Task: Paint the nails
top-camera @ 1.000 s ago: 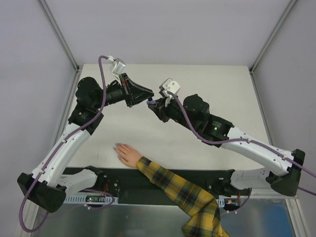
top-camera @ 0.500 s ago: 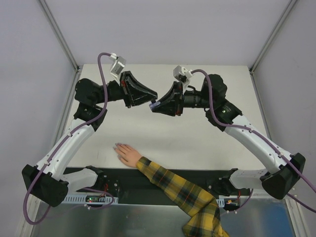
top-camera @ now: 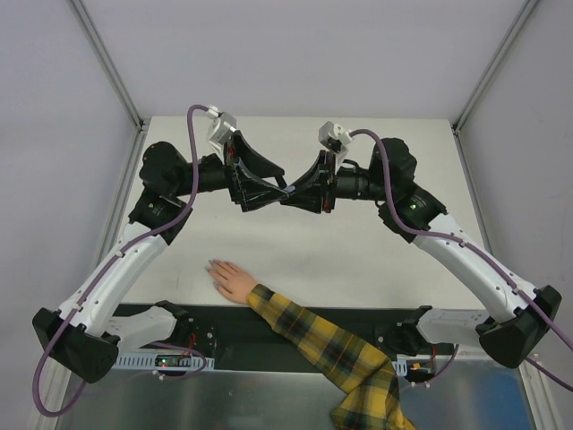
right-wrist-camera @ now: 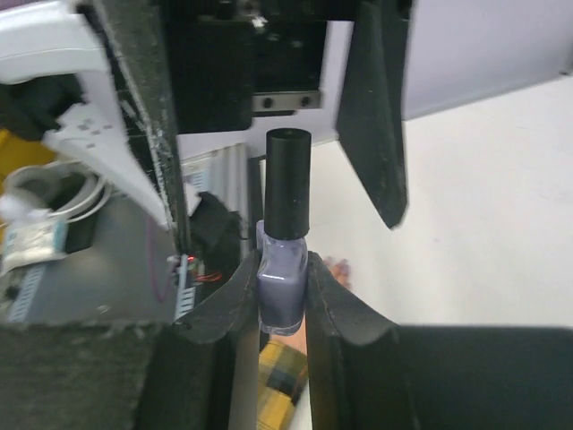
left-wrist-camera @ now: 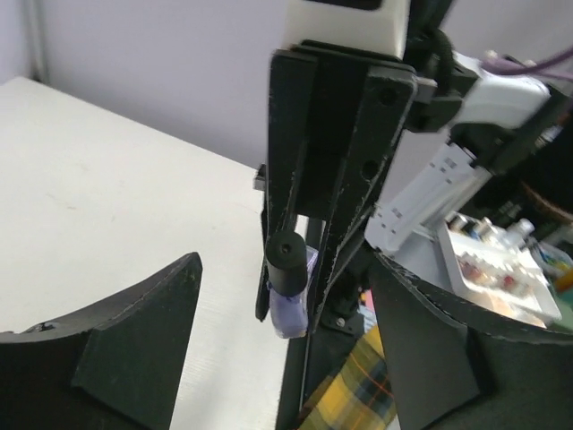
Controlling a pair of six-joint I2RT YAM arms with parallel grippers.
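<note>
A white table (top-camera: 358, 260) sits between pale grey walls (top-camera: 304, 54).

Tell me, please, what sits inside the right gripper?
A small purple polish bottle is clamped in the right gripper, its black cap sticking out free. The gripper's fingers cover the sides of its glass body, and any brush inside cannot be seen.
</note>
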